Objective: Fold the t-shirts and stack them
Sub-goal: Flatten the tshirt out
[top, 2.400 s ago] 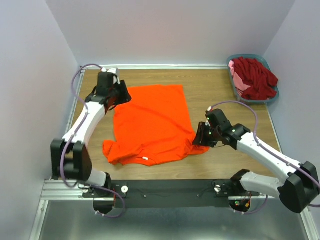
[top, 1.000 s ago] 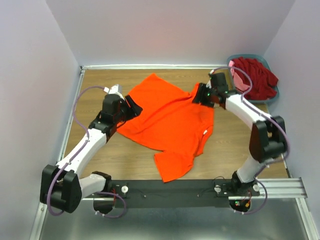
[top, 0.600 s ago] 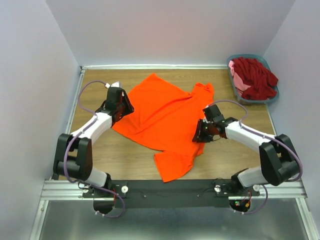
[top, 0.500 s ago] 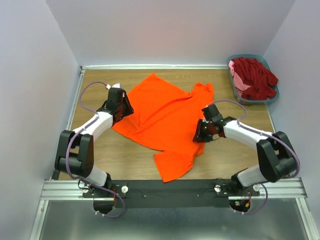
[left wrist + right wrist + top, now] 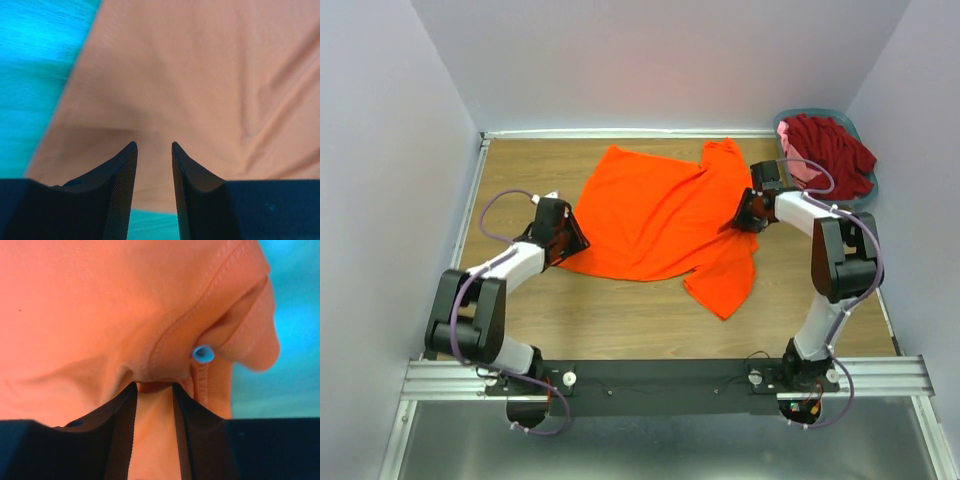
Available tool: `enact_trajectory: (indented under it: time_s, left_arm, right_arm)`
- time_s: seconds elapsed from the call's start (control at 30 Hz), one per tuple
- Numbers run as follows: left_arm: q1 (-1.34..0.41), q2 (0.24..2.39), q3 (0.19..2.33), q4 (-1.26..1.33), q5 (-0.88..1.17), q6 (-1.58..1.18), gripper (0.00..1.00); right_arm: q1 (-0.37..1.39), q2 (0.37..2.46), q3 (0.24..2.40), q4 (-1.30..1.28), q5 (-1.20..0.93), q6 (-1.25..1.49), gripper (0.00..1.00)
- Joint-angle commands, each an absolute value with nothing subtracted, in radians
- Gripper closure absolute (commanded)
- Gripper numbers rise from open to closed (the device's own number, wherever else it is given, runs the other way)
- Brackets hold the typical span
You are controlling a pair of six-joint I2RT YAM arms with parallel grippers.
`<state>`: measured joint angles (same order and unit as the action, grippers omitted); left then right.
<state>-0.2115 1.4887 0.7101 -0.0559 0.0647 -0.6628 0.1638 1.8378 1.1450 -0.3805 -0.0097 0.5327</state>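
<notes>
The bright orange t-shirt [image 5: 660, 220] lies spread and skewed across the middle of the wooden table [image 5: 520, 170]. One sleeve trails toward the near right. My left gripper [image 5: 570, 238] sits low at the shirt's left corner. In the left wrist view its jaws [image 5: 152, 145] stand a narrow gap apart, and flat orange cloth [image 5: 200, 75] and bare table show through the gap. My right gripper [image 5: 745, 215] is at the shirt's right edge. In the right wrist view its jaws [image 5: 154, 385] stand a narrow gap apart around a puckered bunch of seamed orange fabric [image 5: 100, 305]. A dark red t-shirt [image 5: 830, 150] and a pink one [image 5: 790, 135] are heaped together.
The grey-blue basket [image 5: 868, 195] holding the dark red and pink shirts stands at the far right corner, close behind my right gripper. White walls close in the table on the left, back and right. The arm bases sit on the black rail at the near edge.
My right gripper has swung from the near middle toward the back right, dragging the orange shirt's right side with it. The shirt has turned. My left gripper stayed at the left corner.
</notes>
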Motion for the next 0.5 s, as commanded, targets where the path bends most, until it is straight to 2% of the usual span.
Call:
enact_trajectory:
  time_s: [0.0, 0.1, 0.13, 0.27, 0.33, 0.47]
  left_arm:
    - [-0.209, 1.321, 0.686, -0.087, -0.053, -0.704, 0.56]
    - [-0.178, 1.207, 0.644, -0.165, -0.145, -0.732, 0.51]
    - [-0.172, 1.172, 0.634, -0.199, -0.167, -0.741, 0.50]
    - [-0.164, 1.163, 0.606, -0.235, -0.213, -0.755, 0.50]
    - [-0.164, 1.198, 0.607, -0.236, -0.203, -0.756, 0.50]
    - [-0.164, 1.275, 0.621, -0.227, -0.216, -0.747, 0.50]
  right_arm:
    - [0.155, 1.896, 1.255, -0.410, 0.072, 0.439, 0.53]
    - [0.156, 1.820, 1.244, -0.422, 0.008, 0.422, 0.41]
    - [0.158, 1.768, 1.227, -0.425, 0.005, 0.420, 0.33]
    - [0.158, 1.617, 1.117, -0.480, -0.026, 0.399, 0.18]
    - [0.158, 1.553, 1.056, -0.506, -0.017, 0.396, 0.13]
    - [0.158, 1.405, 0.982, -0.577, -0.009, 0.397, 0.12]
